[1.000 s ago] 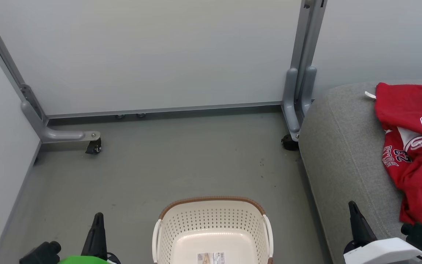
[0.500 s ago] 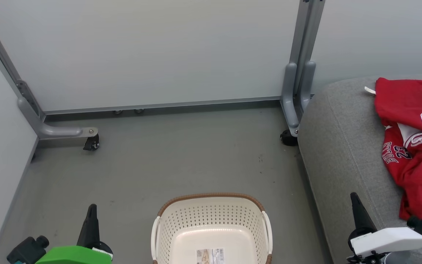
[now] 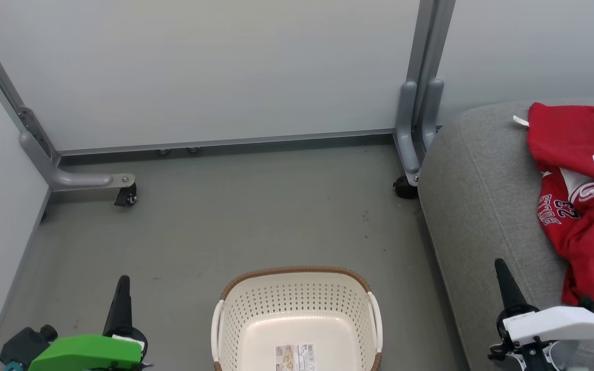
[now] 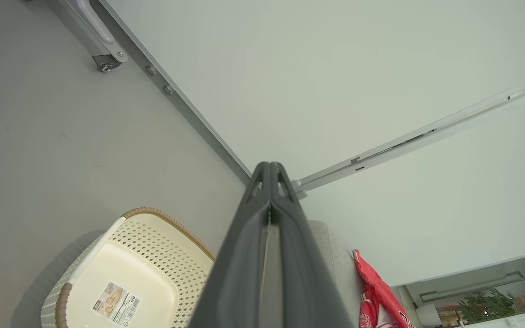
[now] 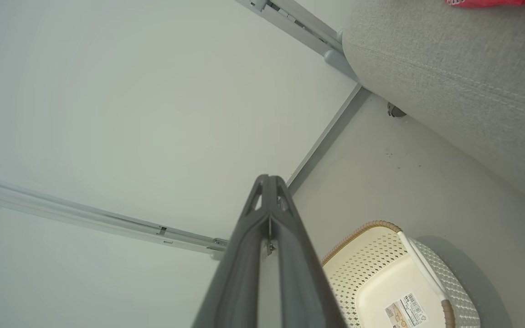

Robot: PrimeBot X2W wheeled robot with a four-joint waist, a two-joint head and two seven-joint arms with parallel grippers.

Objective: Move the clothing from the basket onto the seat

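Note:
The red clothing (image 3: 583, 196) with white trim and the number 23 lies crumpled on the grey seat (image 3: 482, 206) at the right; a strip of the clothing (image 4: 376, 291) also shows in the left wrist view. The cream basket (image 3: 297, 319) with a brown rim stands on the floor at bottom centre, holding only a paper label on its bottom. My left gripper (image 3: 122, 282) is shut with nothing in it, left of the basket. My right gripper (image 3: 499, 265) is shut and holds nothing, over the seat's front part beside the clothing.
Pale partition panels on grey frames with castor wheels (image 3: 126, 197) close off the back and left. A second castor (image 3: 404, 186) sits against the seat's corner. Grey floor (image 3: 256, 226) lies between the basket and the panels.
The head view has shifted, so everything has slid slightly in the picture. Both arms show a little more of themselves at the bottom. Clothing and basket stay where they were.

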